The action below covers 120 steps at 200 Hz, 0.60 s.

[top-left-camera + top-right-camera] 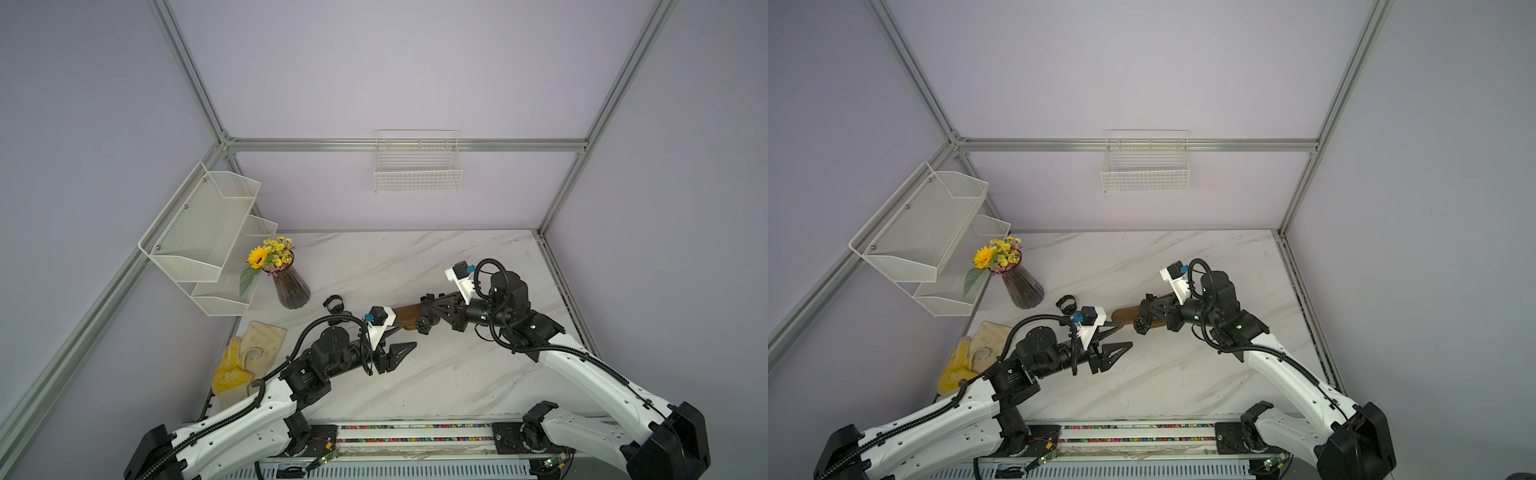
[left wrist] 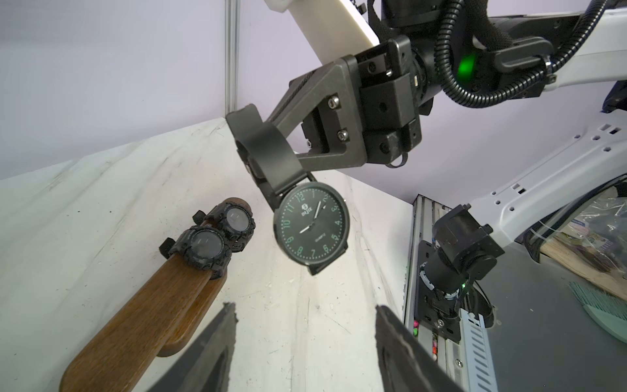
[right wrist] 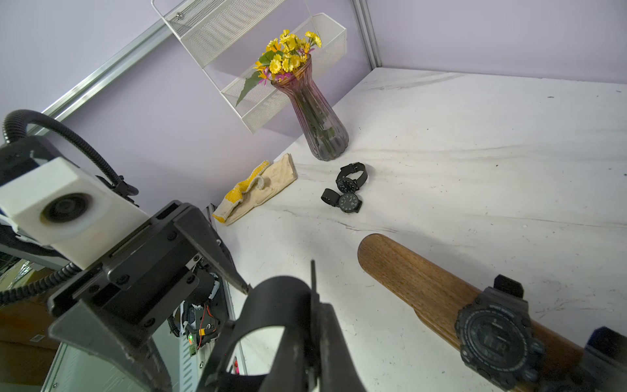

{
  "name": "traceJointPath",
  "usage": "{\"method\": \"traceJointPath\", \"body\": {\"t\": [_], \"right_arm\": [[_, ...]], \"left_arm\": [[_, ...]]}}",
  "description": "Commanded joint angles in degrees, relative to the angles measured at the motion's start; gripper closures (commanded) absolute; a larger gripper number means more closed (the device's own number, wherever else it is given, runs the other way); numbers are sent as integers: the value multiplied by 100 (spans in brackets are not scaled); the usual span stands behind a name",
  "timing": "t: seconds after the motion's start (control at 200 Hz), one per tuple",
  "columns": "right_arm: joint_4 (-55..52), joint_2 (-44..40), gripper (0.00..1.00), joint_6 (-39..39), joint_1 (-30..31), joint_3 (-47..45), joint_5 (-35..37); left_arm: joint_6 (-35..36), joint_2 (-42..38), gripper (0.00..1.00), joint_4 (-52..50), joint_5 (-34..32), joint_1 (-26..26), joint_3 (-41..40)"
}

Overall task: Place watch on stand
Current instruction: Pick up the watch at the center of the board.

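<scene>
My right gripper [image 1: 428, 301] is shut on the strap of a black round-faced watch [image 2: 310, 224], which hangs in the air just in front of the stand. That watch also shows in both top views [image 1: 423, 324] [image 1: 1140, 323]. The stand [image 2: 135, 312] is a dark brown wooden bar on a smaller base, and two chunky black watches [image 2: 203, 247] sit near its far end. My left gripper [image 2: 305, 307] is open with nothing between its fingers, high over the table beside the stand's near end [image 1: 409, 313]. In the right wrist view the strap loops round my shut right gripper [image 3: 315, 298].
Two loose black watches [image 3: 351, 178] lie on the marble table near a purple vase of yellow flowers [image 1: 291, 286]. Yellow and beige gloves [image 1: 245, 357] lie at the left edge. A white mesh shelf [image 1: 203, 232] and a wire basket [image 1: 417, 170] hang on the walls.
</scene>
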Motion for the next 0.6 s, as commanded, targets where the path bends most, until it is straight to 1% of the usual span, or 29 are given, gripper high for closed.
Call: {"method": "traceJointPath", "body": {"t": [0.0, 0.13, 0.26, 0.385, 0.49, 0.595], "right_arm": [[296, -111, 98, -139, -23, -72, 114], [304, -88, 98, -169, -23, -105, 201], [323, -118, 98, -178, -21, -172, 324], [315, -166, 98, -204, -9, -202, 399], [303, -189, 98, -220, -13, -219, 439], [319, -210, 98, -223, -14, -237, 470]], "left_arm": [[-159, 192, 37, 208, -185, -157, 511], [-247, 374, 37, 183, -664, -348, 703], [-326, 578, 37, 37, -853, -390, 922], [-460, 839, 34, -268, -1134, -398, 1180], [-570, 1047, 33, -435, -1214, -393, 1398], [-660, 1219, 34, -476, -1148, -396, 1521]]}}
